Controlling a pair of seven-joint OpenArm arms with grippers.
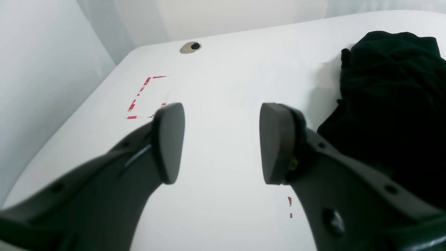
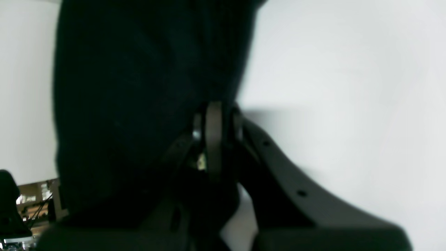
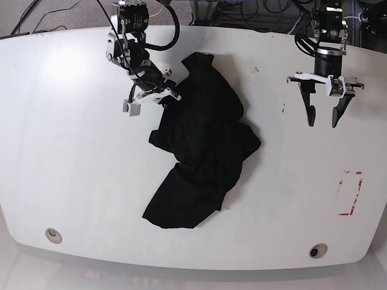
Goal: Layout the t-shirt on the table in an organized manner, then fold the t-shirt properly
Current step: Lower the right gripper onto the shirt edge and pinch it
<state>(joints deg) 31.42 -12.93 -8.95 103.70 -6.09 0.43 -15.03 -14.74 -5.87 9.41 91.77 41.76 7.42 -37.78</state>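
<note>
We see the t-shirt as one black, crumpled heap on the white table. It is not spread flat: the cloth is bunched and wrinkled, with deep folds in the middle. One narrow part reaches toward the far edge of the table, and a wider flap lies toward the near edge. It sits near the middle of the table, a little toward the far side. We cannot make out sleeves or the neck.

The right gripper is at the far-left edge of the heap in the base view. In the right wrist view its jaws are pressed together and black cloth is caught between them, so it holds an edge of the t-shirt.

The left gripper hangs over bare table, well apart from the t-shirt. In the left wrist view its two fingers stand wide apart with nothing between them, and the t-shirt lies off to one side.

A red tape outline is marked on the table, near the edge on the left arm's side. Two round holes are near the front edge. No containers are on the table.
</note>
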